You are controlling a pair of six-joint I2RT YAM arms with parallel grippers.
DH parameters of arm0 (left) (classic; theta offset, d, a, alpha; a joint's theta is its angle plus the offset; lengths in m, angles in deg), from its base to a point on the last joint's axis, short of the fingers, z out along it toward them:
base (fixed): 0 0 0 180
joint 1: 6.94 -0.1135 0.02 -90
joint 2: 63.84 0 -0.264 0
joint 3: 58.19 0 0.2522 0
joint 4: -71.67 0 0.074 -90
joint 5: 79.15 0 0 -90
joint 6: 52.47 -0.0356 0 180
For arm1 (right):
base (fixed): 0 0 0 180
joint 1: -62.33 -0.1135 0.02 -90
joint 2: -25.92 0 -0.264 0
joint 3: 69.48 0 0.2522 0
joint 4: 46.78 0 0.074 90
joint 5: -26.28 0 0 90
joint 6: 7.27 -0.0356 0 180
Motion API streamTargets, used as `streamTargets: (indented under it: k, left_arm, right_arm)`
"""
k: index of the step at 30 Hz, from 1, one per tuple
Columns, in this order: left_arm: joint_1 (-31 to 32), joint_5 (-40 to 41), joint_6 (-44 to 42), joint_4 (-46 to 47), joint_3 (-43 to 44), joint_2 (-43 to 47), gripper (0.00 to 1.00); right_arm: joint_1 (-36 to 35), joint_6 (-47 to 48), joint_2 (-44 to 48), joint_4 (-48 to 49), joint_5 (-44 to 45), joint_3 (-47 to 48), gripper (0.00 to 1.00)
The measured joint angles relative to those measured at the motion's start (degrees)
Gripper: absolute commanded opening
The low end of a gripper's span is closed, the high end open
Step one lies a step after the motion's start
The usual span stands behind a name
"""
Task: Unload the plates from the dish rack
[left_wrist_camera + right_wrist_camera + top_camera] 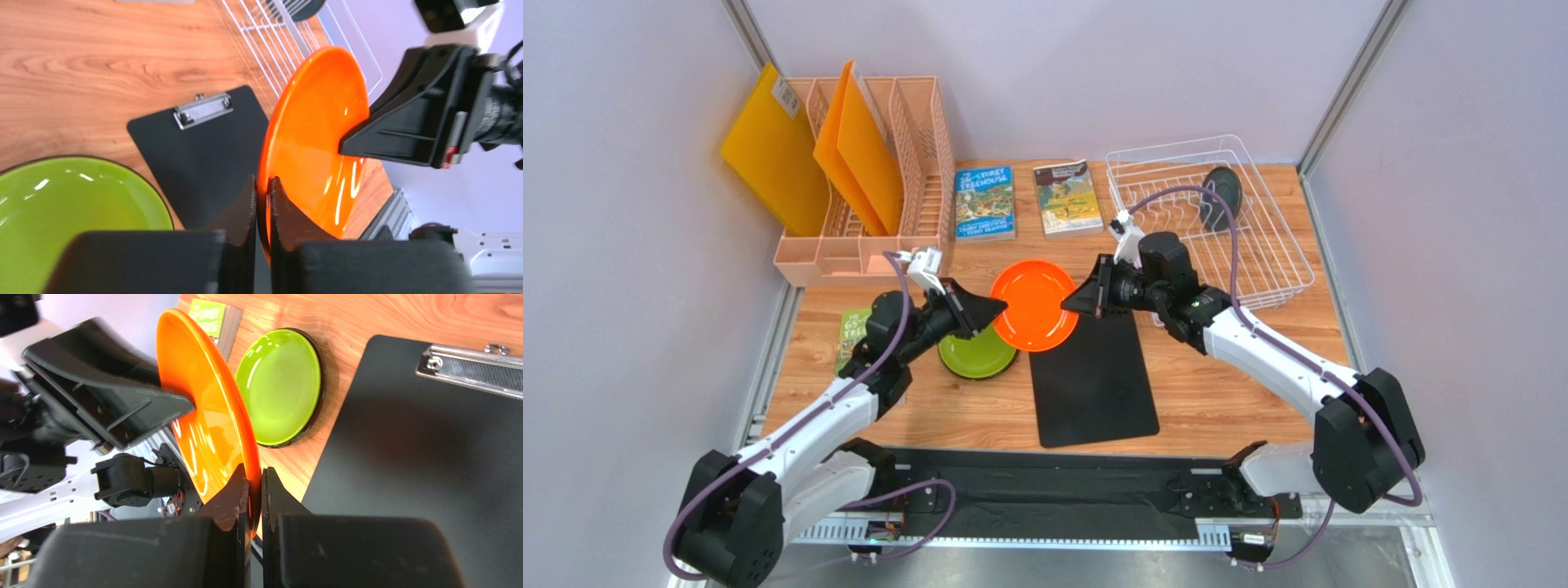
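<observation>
The orange plate [1035, 304] hangs in the air between both arms, above the table's middle. My left gripper [999, 311] is shut on its left rim, seen in the left wrist view [263, 190]. My right gripper [1078, 301] is shut on its right rim, seen in the right wrist view [255, 481]. The orange plate [313, 141] [205, 410] stands edge-on in both wrist views. The lime green plate [977, 355] [67, 214] [282, 392] lies flat on the table, on a dark plate whose rim alone shows. The dark teal-grey plate [1223, 197] stands upright in the white wire dish rack [1271, 263].
A black clipboard [1096, 386] lies below the orange plate. Two books [984, 202] [1066, 196] lie at the back. A peach file organiser [891, 184] with orange folders stands back left. A green book [852, 333] lies at the left.
</observation>
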Motion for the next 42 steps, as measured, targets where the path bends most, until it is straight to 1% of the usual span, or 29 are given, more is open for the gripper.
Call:
streamTargets:
  k: [2,3,4,5,6,7,8,9,14,20,25,28,31,35,36,38,39,40,41,42]
  left_arm:
    - [-0.09,-0.20,1.07,0.81,-0.04,0.26,0.00]
    - [-0.11,0.15,1.42,0.76,-0.07,0.26,0.00]
    - [-0.22,0.28,1.77,0.76,-0.09,0.28,0.00]
    - [-0.26,0.42,1.88,0.81,-0.09,0.35,0.00]
    - [-0.22,0.52,1.73,0.96,-0.09,0.46,0.00]
    - [-0.11,0.76,1.33,0.90,-0.09,0.57,0.00]
    - [-0.09,0.90,0.92,0.46,-0.09,0.72,0.00]
    - [-0.04,1.64,0.11,-0.46,-0.11,0.85,0.00]
    - [0.31,6.14,-1.79,-7.02,-0.24,4.33,0.00]
    - [0.33,17.84,-4.07,-17.68,-1.40,13.03,0.00]
    - [0.31,26.14,-4.44,-24.96,-2.54,15.02,0.00]
    - [0.28,29.11,-4.11,-26.91,-4.35,14.25,0.00]
    - [0.28,30.71,-3.28,-26.91,-6.45,12.68,0.00]
    - [0.17,31.32,-1.40,-23.80,-7.17,10.62,0.00]
    - [0.17,31.34,-1.14,-23.15,-7.34,10.21,0.03]
    - [0.15,31.32,-0.52,-21.68,-7.74,9.40,0.13]
    - [0.15,31.30,-0.44,-21.33,-7.82,9.20,0.22]
    - [0.17,31.23,-0.20,-20.98,-7.87,9.09,0.28]
    - [0.17,31.08,-0.28,-20.79,-8.04,9.07,0.35]
    - [0.17,30.99,-0.37,-20.92,-8.24,9.07,0.50]
  right_arm:
    - [0.87,-0.59,-0.68,0.63,-0.87,-0.57,0.03]
    - [0.92,-0.61,-0.94,1.07,-1.16,-0.57,0.18]
    - [0.90,-0.63,-1.07,1.36,-1.36,-0.57,0.22]
    - [0.94,-0.83,-1.27,1.62,-1.57,-0.57,0.24]
    - [0.94,-0.94,-1.49,1.70,-1.73,-0.57,0.42]
    - [0.87,-1.05,-1.90,1.70,-2.01,-0.57,0.53]
    - [0.79,-1.66,-2.23,1.73,-2.27,-0.55,0.58]
    - [0.70,-1.84,-2.56,1.95,-2.84,-0.50,0.61]
    - [-0.02,-0.87,-3.17,-0.11,-1.97,0.96,0.63]
    - [0.92,3.69,-2.60,-7.17,4.70,4.37,0.64]
    - [4.11,7.37,0.66,-12.57,9.18,5.09,0.65]
    - [6.73,9.33,2.58,-14.91,10.88,5.68,0.65]
    - [9.29,10.82,3.82,-16.06,11.52,5.99,0.66]
    - [11.87,12.28,4.50,-17.90,11.91,6.08,0.65]
    - [12.31,12.59,4.55,-18.27,11.98,6.08,0.66]
    - [13.09,13.25,4.59,-19.04,12.24,6.08,0.66]
    - [13.31,13.49,4.59,-19.21,12.46,6.10,0.66]
    - [13.64,13.88,4.59,-19.76,12.81,6.27,0.66]
    - [13.79,14.23,4.59,-20.28,13.18,6.45,0.66]
    - [14.10,14.60,4.59,-20.94,13.66,6.82,0.66]
